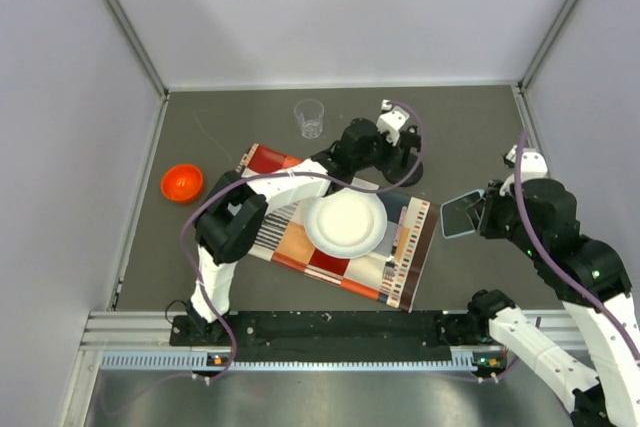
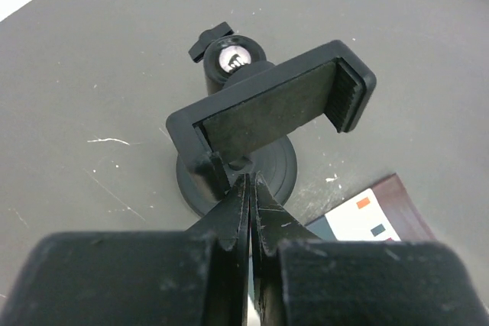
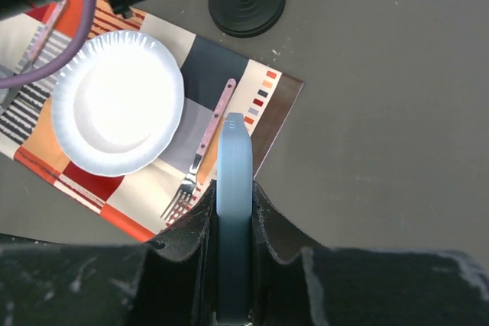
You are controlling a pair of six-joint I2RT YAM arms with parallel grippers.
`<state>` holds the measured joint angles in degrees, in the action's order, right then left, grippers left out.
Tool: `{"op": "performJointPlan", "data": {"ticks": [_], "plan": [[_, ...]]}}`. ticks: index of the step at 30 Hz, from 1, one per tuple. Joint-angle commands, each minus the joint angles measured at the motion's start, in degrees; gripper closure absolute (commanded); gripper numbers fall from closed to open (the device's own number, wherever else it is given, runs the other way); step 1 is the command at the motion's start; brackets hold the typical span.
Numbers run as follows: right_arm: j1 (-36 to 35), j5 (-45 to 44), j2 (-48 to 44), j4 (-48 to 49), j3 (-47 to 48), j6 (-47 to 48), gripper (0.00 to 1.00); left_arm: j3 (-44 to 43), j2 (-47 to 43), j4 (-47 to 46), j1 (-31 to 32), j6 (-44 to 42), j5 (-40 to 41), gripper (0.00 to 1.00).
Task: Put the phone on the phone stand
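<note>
Though edge-on wrist-side, phone screen-up overhead

no words, numbers, brand names or signs can be read in any of the three views; the placemat carries only coloured blocks and stripes, with no legible lettering; a tiny mark near the top of the light blue edge of the phone is too small to make out; the shiny screw head on the phone stand shows a blurred pattern that cannot be read as characters
</note>
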<state>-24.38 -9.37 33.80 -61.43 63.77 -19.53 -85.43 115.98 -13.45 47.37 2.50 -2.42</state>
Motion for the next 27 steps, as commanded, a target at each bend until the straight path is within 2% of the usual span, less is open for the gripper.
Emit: {"op": "performJointPlan", "data": {"ticks": [1,5,6,8,9,11,12,13,17,18,19,21,22,27], "plan": [[-0.6,-1.1,4.3,7.8,5.5,3.4,1.0,0.7,-5.1,-3.8,-4.0,-3.6,-10.1,1.0],[-0.6,-0.4,5.1,8.8,6.6,3.5,1.0,2.6,-7.3,-4.2,-4.9,-3.8,-12.6,1.0],[-0.6,-0.3,5.0,9.0,6.5,3.4,1.0,3.2,-8.0,-4.2,-4.9,-3.3,-12.1,0.95],[-0.6,0.0,4.5,9.1,5.8,3.1,1.0,4.9,-10.5,-4.1,-5.0,-2.7,-12.6,0.76],[-0.6,0.0,4.2,9.0,5.6,2.9,1.0,5.4,-11.4,-3.7,-4.9,-3.0,-13.0,0.6],[-0.6,0.4,3.7,9.1,4.8,2.7,1.0,5.6,-13.4,-0.8,-5.0,-2.9,-13.4,0.54],[-0.6,0.7,3.2,9.1,4.7,2.6,1.0,5.6,-14.1,0.0,-5.4,-2.8,-13.6,0.44],[-0.6,1.0,3.0,9.2,4.4,2.5,1.0,5.7,-14.7,0.8,-5.5,-2.7,-13.6,0.39],[-0.6,1.7,2.7,9.3,4.4,2.5,1.0,6.5,-15.3,0.4,-6.8,0.1,-11.3,0.36],[-0.6,2.0,2.8,9.3,4.6,2.7,1.0,6.0,-14.7,0.7,-7.3,1.4,-10.6,0.39],[-0.6,2.2,3.0,9.3,4.9,2.8,1.0,4.4,-14.0,1.1,-7.5,2.1,-10.1,0.48],[-0.5,2.2,3.3,9.2,6.0,2.7,1.0,3.1,-12.2,1.5,-7.6,2.4,-8.6,0.57],[-0.6,2.7,3.3,9.3,6.5,2.6,1.0,2.7,-11.8,0.7,-7.6,2.4,-8.3,0.59],[-0.5,3.0,3.0,9.3,7.0,2.7,1.0,2.2,-9.6,-1.7,-7.6,2.3,-9.8,0.54]]}}
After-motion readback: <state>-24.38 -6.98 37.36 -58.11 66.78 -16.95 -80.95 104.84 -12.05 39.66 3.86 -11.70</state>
